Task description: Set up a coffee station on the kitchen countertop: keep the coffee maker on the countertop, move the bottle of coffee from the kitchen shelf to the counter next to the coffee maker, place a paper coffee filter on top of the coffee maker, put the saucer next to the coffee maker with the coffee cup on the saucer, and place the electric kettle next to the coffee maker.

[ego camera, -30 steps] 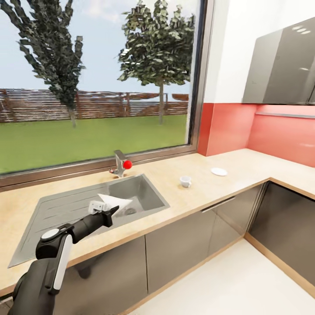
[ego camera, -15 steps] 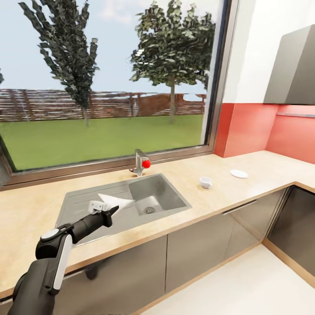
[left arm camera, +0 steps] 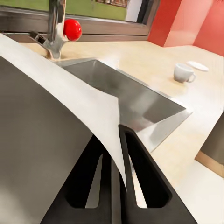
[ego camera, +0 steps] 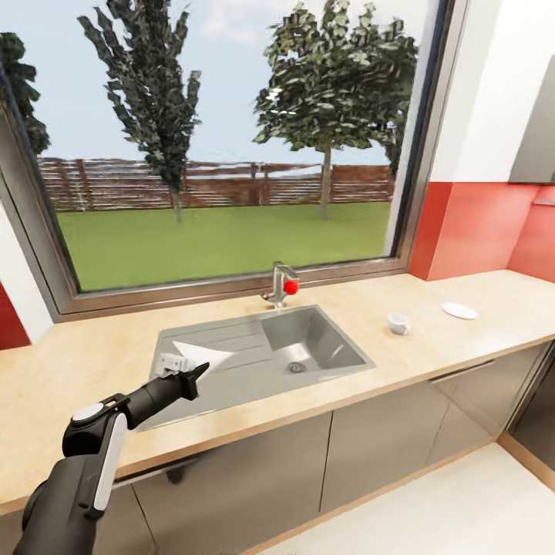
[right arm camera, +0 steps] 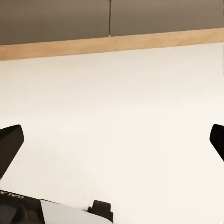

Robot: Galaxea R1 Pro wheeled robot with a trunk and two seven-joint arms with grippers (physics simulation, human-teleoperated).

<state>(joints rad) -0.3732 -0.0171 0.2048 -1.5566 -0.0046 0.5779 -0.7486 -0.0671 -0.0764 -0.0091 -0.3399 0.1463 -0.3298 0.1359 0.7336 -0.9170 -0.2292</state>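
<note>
Across the last second the whole head view swings left along the countertop, so the base is turning, not the things. The left gripper stays clamped on the paper coffee filter over the sink; the right gripper hangs wide open above the floor. The coffee cup and saucer sit apart toward the countertop's right end, so pairing them is likely yet to come.

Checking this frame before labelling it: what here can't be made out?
- Left gripper: the paper coffee filter covers where its fingers meet.
- Right gripper: the picture's side edges cut its fingertips off.
- Coffee cup, head view: too small to see inside.
- Saucer: markings too small.
</note>
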